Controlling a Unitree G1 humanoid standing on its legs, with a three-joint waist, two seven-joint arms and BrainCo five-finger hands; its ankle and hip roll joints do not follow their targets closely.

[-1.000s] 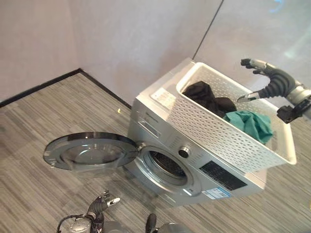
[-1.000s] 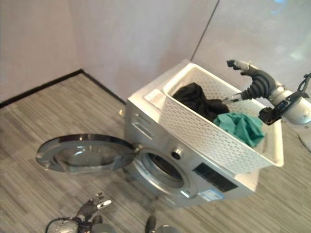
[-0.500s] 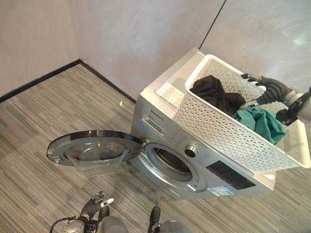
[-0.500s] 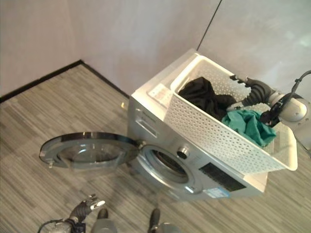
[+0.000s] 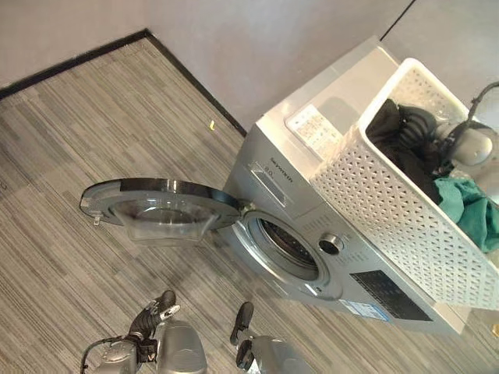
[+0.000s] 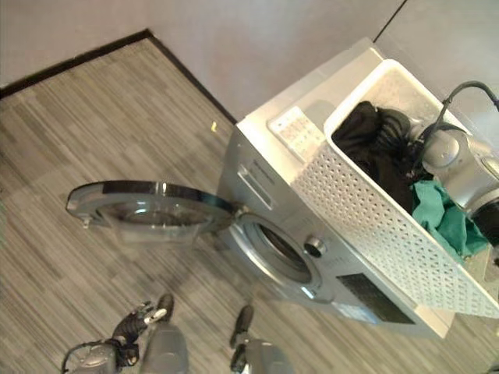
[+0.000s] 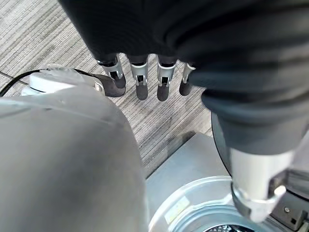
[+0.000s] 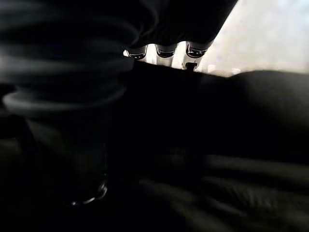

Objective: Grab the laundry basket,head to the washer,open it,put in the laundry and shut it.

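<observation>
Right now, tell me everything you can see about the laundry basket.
The laundry basket is white, plastic-looking, rectangular, with perforated walls and a solid rim. It sits on top of the silver washer, toward its right side, above the open door. Inside lie a black garment and a teal one. The right hand reaches into it, onto the black garment.

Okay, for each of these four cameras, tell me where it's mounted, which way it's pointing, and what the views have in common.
Left eye: on the head, looking down at the washer, its open door and the basket on top.
Right eye: beside it, same scene; right hand reaching into the black laundry.
Left wrist: along the left hand, down at the floor and door glass.
Right wrist: along the right hand, pressed into black cloth.
Shared: both eyes show washer, door, basket, green cloth.
</observation>
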